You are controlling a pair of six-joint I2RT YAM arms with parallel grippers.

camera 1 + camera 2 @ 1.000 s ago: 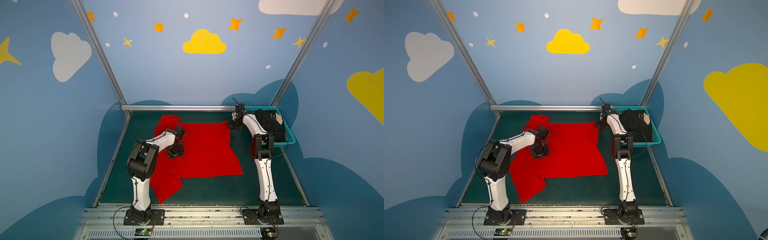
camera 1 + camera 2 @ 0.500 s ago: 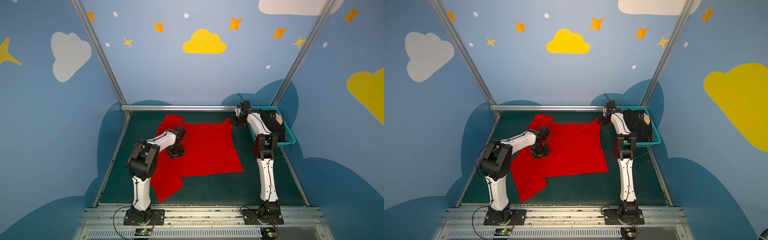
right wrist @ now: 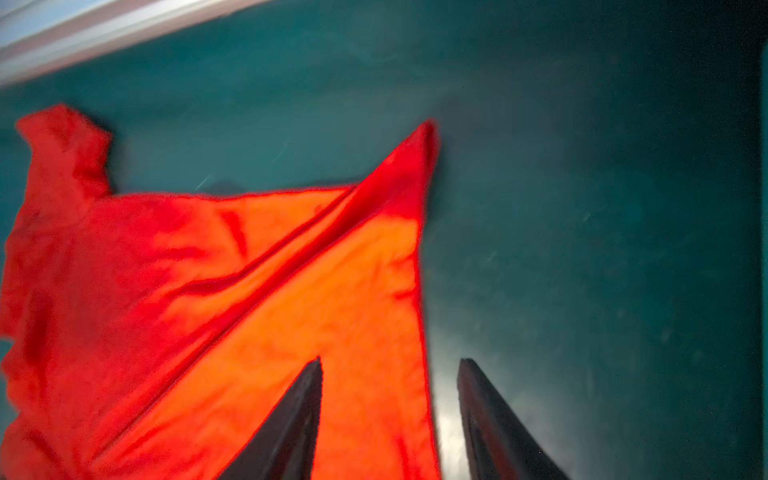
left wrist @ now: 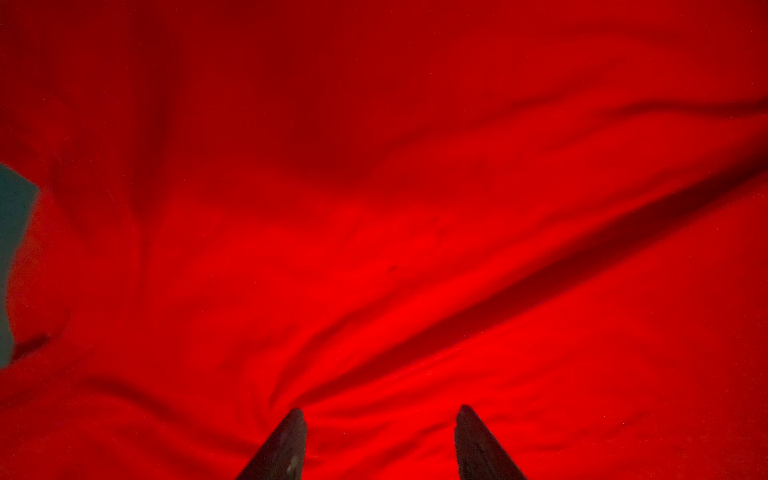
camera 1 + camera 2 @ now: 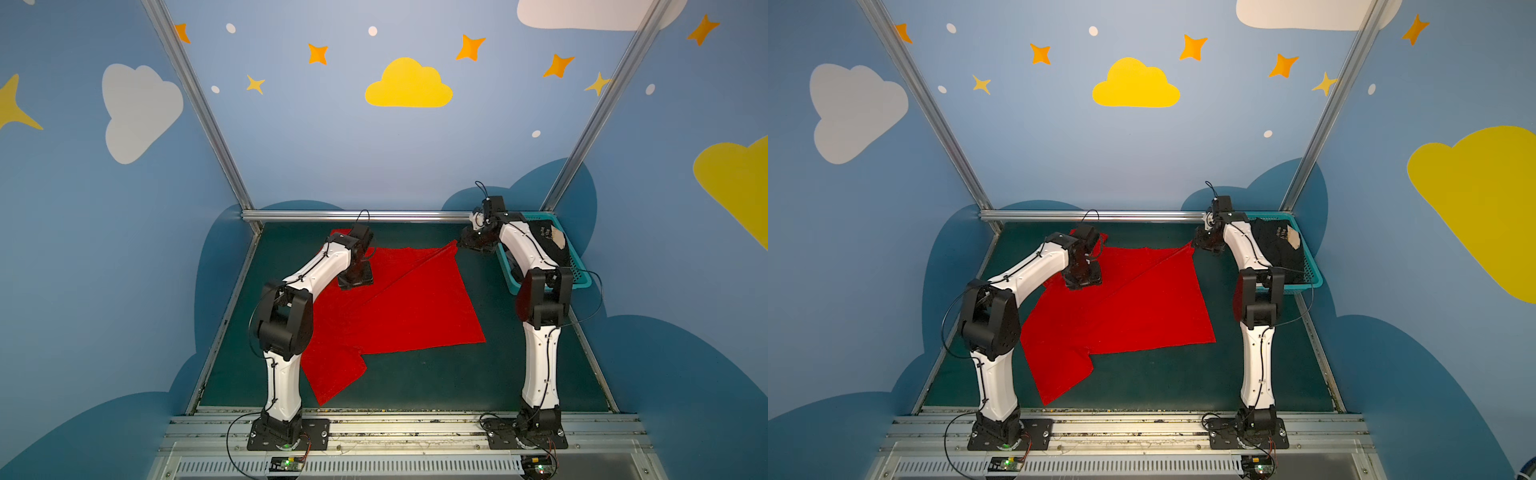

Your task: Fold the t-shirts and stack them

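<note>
The red t-shirt (image 5: 407,307) (image 5: 1142,307) lies spread on the dark green table, with a diagonal crease running to its far right corner. My left gripper (image 5: 355,282) (image 5: 1081,282) points down onto its far left part. In the left wrist view the left gripper (image 4: 380,409) is open, with red cloth (image 4: 374,208) filling the frame. My right gripper (image 5: 467,245) (image 5: 1202,245) hangs at the far right corner. In the right wrist view it (image 3: 390,360) is open above the shirt's edge (image 3: 249,291), holding nothing. A black t-shirt (image 5: 544,245) (image 5: 1277,245) lies in the basket.
A teal lattice basket (image 5: 577,282) (image 5: 1312,274) stands at the back right, right behind the right arm. A metal rail (image 5: 357,216) runs along the table's far edge. One red sleeve (image 5: 332,378) reaches toward the front left.
The right gripper drew the shirt's far right corner outward, then opened and let it go. The left gripper opened wider over the cloth. A diagonal crease has formed.
</note>
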